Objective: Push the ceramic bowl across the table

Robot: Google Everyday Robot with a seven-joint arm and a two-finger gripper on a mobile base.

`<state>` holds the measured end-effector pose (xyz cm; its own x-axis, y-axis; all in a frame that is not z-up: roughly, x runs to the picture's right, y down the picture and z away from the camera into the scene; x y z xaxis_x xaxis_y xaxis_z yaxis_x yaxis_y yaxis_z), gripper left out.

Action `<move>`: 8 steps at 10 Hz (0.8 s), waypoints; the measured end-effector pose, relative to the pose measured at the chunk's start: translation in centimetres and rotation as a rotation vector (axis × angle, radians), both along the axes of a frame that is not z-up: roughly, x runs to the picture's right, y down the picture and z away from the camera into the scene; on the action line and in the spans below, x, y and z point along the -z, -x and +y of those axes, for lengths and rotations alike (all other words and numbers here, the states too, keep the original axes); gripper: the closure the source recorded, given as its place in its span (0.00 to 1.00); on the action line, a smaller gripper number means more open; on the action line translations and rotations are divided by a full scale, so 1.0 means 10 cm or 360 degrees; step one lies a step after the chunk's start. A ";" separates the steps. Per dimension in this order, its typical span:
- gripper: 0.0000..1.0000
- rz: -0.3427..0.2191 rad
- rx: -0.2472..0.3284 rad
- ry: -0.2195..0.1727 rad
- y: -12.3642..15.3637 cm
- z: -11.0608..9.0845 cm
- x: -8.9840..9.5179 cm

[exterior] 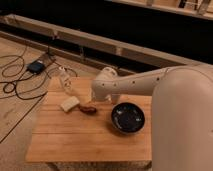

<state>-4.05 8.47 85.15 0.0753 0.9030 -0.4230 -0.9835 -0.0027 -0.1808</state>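
Arm (pixel 145 80) stretches over the table (pixel 75 135), end effector (pixel 102 97) near ceramic bowl (pixel 128 118), grip state unclear.

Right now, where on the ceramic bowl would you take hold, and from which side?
Probably by the rim, at the edge nearest the gripper, coming down from above. The ceramic bowl sits upright on the table, wide and shallow, so the whole dish looks too broad to span. The gripper is just beside it, over the table.

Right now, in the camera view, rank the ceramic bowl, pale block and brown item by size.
Largest: ceramic bowl.
Then: pale block.
Smallest: brown item, though close to the block.
The gripper hangs beside the brown item.
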 end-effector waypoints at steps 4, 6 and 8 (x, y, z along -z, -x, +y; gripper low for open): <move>0.20 -0.0009 -0.0040 0.0079 0.07 0.13 -0.21; 0.20 0.0005 -0.0065 0.0111 0.03 0.19 -0.27; 0.20 0.0039 -0.0100 0.0125 -0.07 0.22 -0.30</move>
<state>-3.38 10.68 88.16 0.0084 0.8696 -0.4937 -0.9851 -0.0777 -0.1537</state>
